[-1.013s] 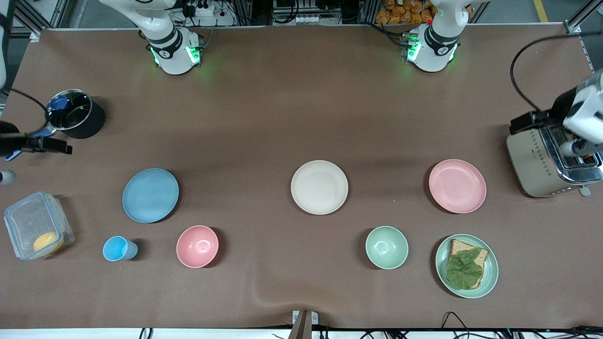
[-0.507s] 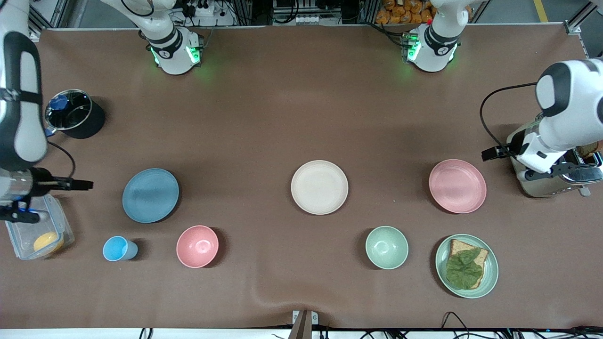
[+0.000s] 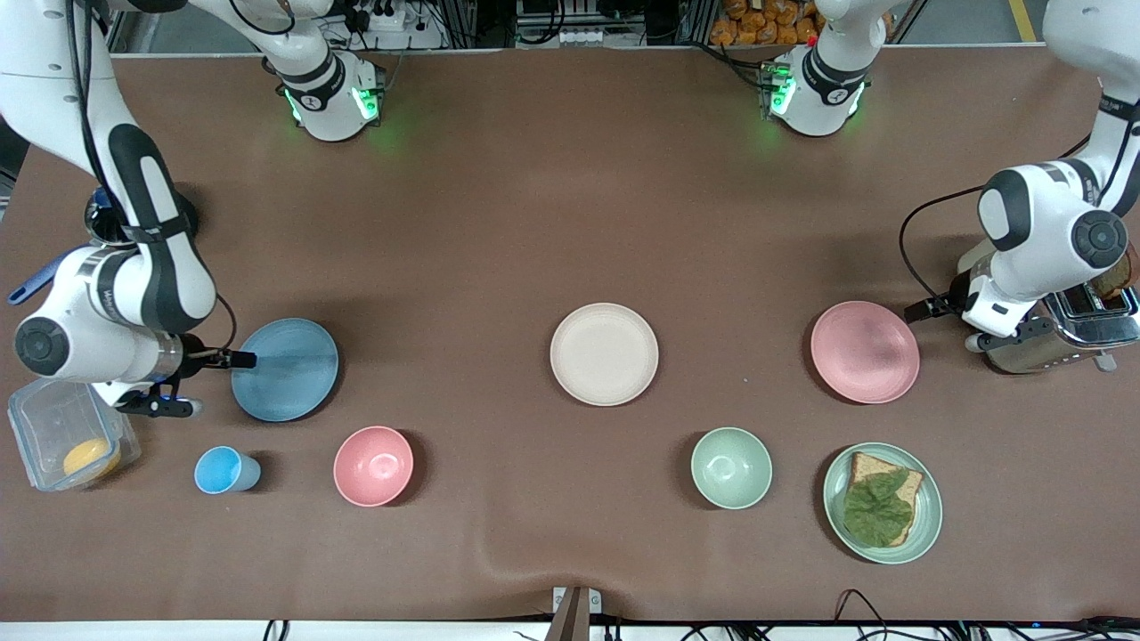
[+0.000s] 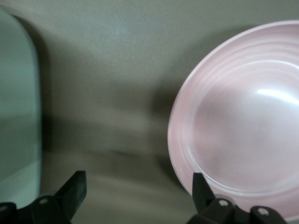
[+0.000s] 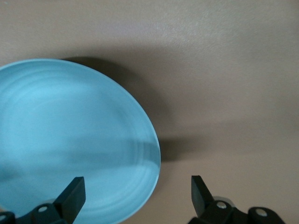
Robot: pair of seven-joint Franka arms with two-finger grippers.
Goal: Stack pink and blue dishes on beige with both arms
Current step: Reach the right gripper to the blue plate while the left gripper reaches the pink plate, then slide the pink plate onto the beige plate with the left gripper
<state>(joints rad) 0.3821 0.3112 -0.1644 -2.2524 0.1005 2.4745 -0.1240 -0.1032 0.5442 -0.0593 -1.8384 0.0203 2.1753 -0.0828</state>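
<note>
The light blue plate [image 3: 285,369] lies toward the right arm's end of the table. My right gripper [image 3: 223,385] is open at its rim. In the right wrist view the right gripper [image 5: 136,183] has one finger over the blue plate [image 5: 70,140] and the other over bare table. The pale pink plate [image 3: 864,352] lies toward the left arm's end. My left gripper [image 3: 940,327] is open beside it. In the left wrist view the left gripper [image 4: 138,179] has one finger at the pink plate's [image 4: 243,126] rim. The beige plate [image 3: 604,354] lies bare between them.
Nearer the camera stand a blue cup [image 3: 223,470], a pink bowl [image 3: 373,466], a green bowl [image 3: 731,467] and a green plate with bread and a leaf [image 3: 882,503]. A toaster [image 3: 1033,352] sits under the left arm. A clear box [image 3: 53,427] sits beside the right arm.
Both arms have swung in from the table's ends. The right gripper has come to the blue plate's rim, the left gripper close to the pink plate's rim. No plate has moved.
</note>
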